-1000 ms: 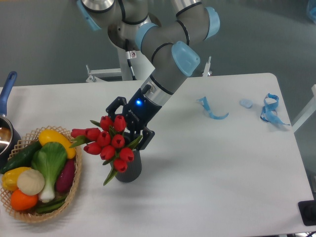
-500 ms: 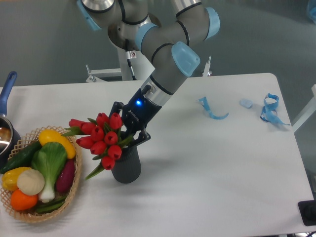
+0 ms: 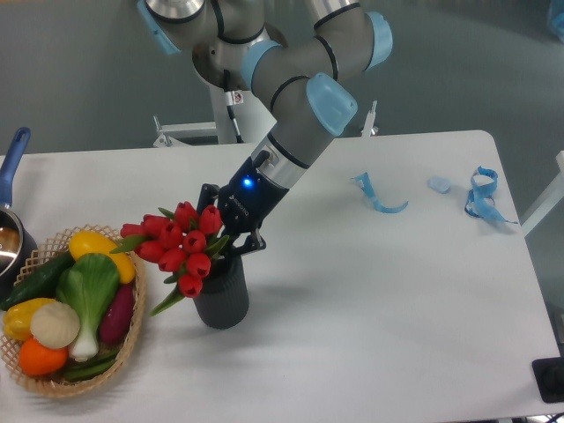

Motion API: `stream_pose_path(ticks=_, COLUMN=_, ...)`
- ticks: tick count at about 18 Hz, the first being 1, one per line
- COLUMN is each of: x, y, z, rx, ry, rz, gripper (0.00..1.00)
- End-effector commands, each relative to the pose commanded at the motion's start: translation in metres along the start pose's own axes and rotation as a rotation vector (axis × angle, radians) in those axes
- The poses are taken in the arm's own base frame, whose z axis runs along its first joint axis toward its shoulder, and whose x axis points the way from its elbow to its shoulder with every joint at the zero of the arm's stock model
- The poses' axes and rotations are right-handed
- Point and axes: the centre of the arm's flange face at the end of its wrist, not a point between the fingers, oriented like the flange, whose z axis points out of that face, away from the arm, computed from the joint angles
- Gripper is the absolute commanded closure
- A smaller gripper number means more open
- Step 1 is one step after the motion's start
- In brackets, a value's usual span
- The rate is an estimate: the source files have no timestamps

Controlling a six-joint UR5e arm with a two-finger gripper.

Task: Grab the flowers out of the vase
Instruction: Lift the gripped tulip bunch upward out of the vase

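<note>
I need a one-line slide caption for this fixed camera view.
Hand at red tulips in grey vase.

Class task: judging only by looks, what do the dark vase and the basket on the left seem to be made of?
The vase: dark grey, matte, faintly ribbed wall, probably plastic or ceramic; the look leaves it open. The basket: tan woven strands with an open lattice rim, apparently wicker or rattan, unglazed and dull.

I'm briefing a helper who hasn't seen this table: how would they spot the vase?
On the white table, look just right of the wicker basket of vegetables, below the arm's pincer. The vase is the dark grey ribbed cylinder there, the only container holding red flowers.
</note>
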Motion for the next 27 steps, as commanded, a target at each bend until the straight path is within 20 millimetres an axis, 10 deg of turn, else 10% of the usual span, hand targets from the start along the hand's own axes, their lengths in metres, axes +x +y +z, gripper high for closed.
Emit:
stream_pose_path(ticks=15, x=-0.011, y=-0.056, z=-0.089, rx=0.223, ry=-0.089, rz=-0.141, gripper=0.77)
stream_pose_path(ticks=27, x=-0.007, y=-0.089, z=-0.117, rx=0.265, ry=-0.100, rz=-0.249, gripper=0.77)
